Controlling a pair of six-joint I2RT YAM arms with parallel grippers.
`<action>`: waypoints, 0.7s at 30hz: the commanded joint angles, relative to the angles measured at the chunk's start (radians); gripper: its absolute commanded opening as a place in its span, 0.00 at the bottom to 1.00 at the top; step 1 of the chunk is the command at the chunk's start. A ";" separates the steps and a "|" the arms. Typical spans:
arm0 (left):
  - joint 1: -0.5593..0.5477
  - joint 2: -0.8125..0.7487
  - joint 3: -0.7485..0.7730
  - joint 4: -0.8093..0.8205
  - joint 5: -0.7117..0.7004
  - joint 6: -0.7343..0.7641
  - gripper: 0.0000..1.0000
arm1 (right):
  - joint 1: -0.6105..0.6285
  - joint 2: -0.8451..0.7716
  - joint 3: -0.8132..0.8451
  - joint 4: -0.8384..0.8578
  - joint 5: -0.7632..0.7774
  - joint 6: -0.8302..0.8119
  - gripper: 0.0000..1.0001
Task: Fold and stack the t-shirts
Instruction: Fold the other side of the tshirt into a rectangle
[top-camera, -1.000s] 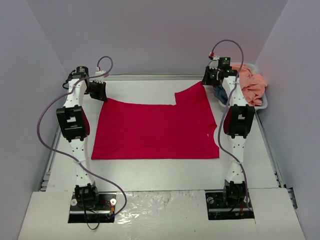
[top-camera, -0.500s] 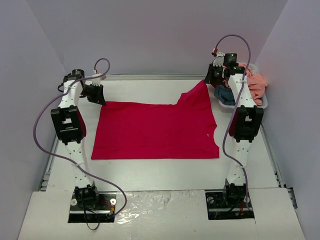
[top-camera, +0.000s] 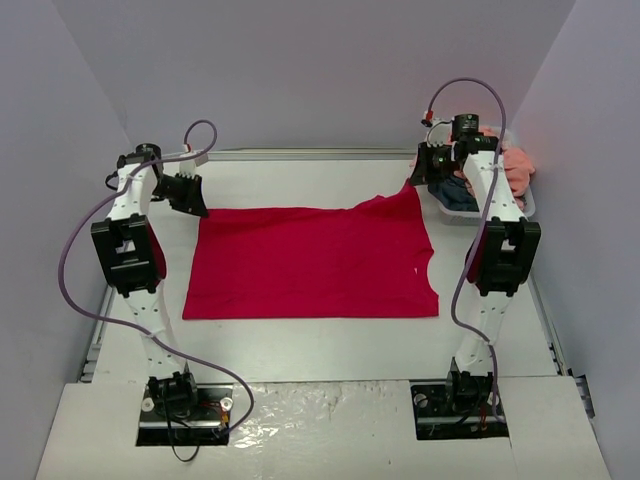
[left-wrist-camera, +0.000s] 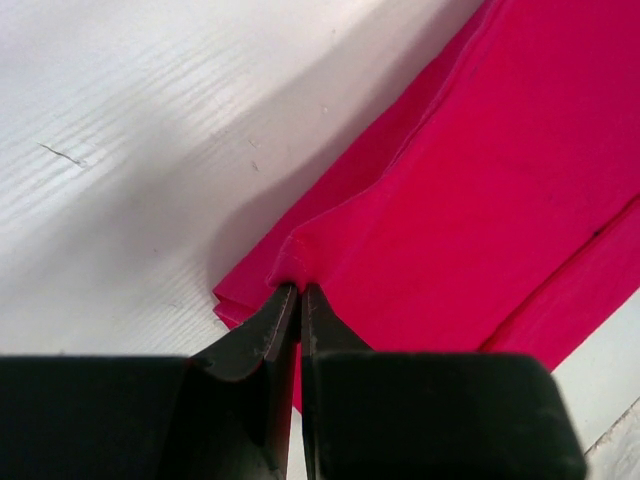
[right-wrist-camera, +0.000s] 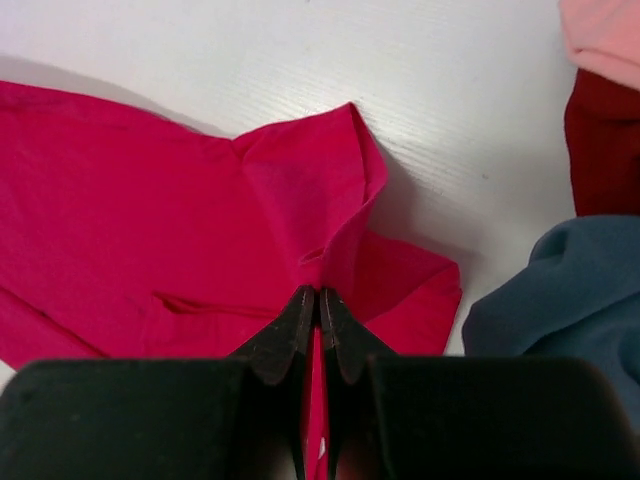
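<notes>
White tabletop (top-camera: 300, 345) carries the red shirt (top-camera: 310, 265) spread across its middle. Your left gripper (top-camera: 190, 197) is pinched tight on its far-left corner, and your right gripper (top-camera: 420, 177) on its far-right corner. Over the last second both arms have swung outward and the raised far-right flap has been lifted higher, so the far edge looks ready to fold. At the far-right edge, just beside the right gripper, the basket (top-camera: 527, 208) holds the peach shirt (top-camera: 512, 165) and blue shirt (top-camera: 462, 192). A darker red piece (right-wrist-camera: 605, 140) there may be another garment. Mind that rim.
</notes>
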 joint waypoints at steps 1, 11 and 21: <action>0.011 -0.096 -0.031 -0.043 0.047 0.065 0.02 | -0.008 -0.098 -0.033 -0.060 -0.036 -0.042 0.00; 0.034 -0.168 -0.131 -0.076 0.094 0.168 0.02 | -0.008 -0.199 -0.114 -0.135 -0.046 -0.091 0.00; 0.106 -0.192 -0.170 -0.173 0.127 0.290 0.02 | -0.014 -0.293 -0.222 -0.192 -0.033 -0.153 0.00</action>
